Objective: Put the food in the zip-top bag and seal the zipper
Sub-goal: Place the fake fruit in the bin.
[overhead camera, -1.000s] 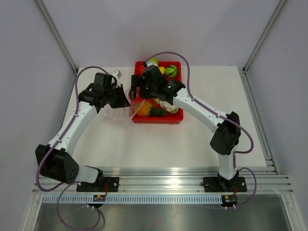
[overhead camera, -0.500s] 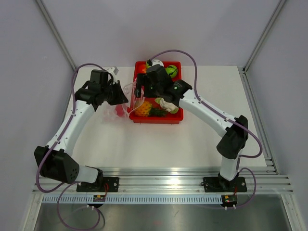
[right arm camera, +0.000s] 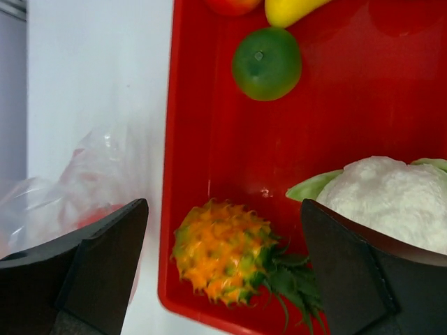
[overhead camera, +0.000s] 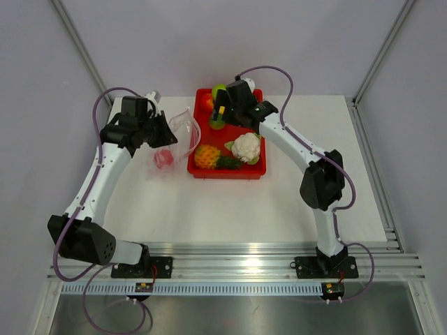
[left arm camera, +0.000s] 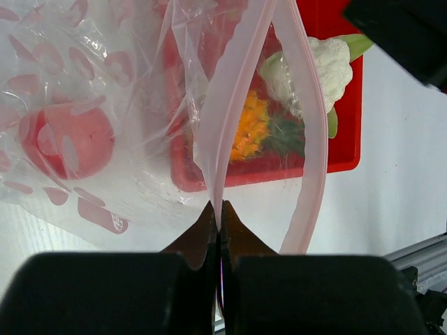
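Observation:
My left gripper [overhead camera: 162, 132] [left arm camera: 220, 218] is shut on the pink zipper [left arm camera: 230, 105] at one lip of the clear zip-top bag [overhead camera: 174, 143], holding its mouth open left of the red tray [overhead camera: 227, 172]. A red round fruit [overhead camera: 165, 159] [left arm camera: 66, 139] lies inside the bag. My right gripper [overhead camera: 221, 118] [right arm camera: 223, 204] hangs open and empty over the tray. Below it lie the orange pineapple [overhead camera: 207, 156] [right arm camera: 220, 255], the white cauliflower [overhead camera: 246, 146] [right arm camera: 384, 199] and a green fruit [right arm camera: 267, 63]. A yellow fruit [right arm camera: 293, 8] and a red one [right arm camera: 230, 5] lie at the tray's far end.
The tray's left wall [left arm camera: 342, 157] stands close to the bag's open mouth. The right arm's forearm [overhead camera: 286, 139] crosses the tray's right side. Metal frame posts rise at the table's back corners.
My right gripper has drawn back from the bag's mouth to the tray's far end and its jaws have widened. My left gripper has pulled the bag a little left, away from the tray.

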`<state>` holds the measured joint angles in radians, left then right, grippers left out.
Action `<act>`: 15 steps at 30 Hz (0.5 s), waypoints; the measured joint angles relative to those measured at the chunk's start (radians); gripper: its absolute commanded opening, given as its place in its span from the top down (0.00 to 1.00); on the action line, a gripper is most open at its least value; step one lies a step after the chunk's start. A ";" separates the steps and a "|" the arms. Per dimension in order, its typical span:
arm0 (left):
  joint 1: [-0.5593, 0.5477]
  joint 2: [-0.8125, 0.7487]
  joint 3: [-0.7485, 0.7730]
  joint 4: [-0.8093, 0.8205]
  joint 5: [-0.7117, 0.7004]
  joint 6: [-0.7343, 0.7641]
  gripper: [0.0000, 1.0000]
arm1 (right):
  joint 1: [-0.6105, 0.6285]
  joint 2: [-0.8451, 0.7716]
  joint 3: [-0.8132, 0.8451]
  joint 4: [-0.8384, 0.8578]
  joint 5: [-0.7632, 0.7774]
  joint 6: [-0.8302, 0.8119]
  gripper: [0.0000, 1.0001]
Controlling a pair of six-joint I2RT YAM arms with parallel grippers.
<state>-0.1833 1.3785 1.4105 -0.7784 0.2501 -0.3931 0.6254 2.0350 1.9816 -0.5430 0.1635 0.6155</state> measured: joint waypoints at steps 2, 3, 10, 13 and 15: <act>0.000 0.000 0.010 -0.008 -0.006 0.000 1.00 | -0.005 0.092 0.070 -0.026 0.000 -0.005 0.02; 0.000 0.000 0.018 -0.013 -0.009 0.001 1.00 | -0.006 0.132 0.097 -0.039 -0.001 -0.009 0.02; 0.000 -0.001 0.072 -0.019 -0.019 0.024 1.00 | -0.010 0.339 0.282 -0.100 -0.009 -0.069 0.01; 0.000 0.000 0.076 -0.024 -0.030 0.029 1.00 | -0.014 0.389 0.340 -0.108 -0.007 -0.097 0.01; 0.000 0.005 0.076 -0.027 -0.030 0.029 1.00 | -0.019 0.421 0.379 -0.108 0.001 -0.114 0.01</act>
<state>-0.1833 1.3838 1.4864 -0.8055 0.2199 -0.3641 0.6064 2.4557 2.3604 -0.6514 0.1646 0.5014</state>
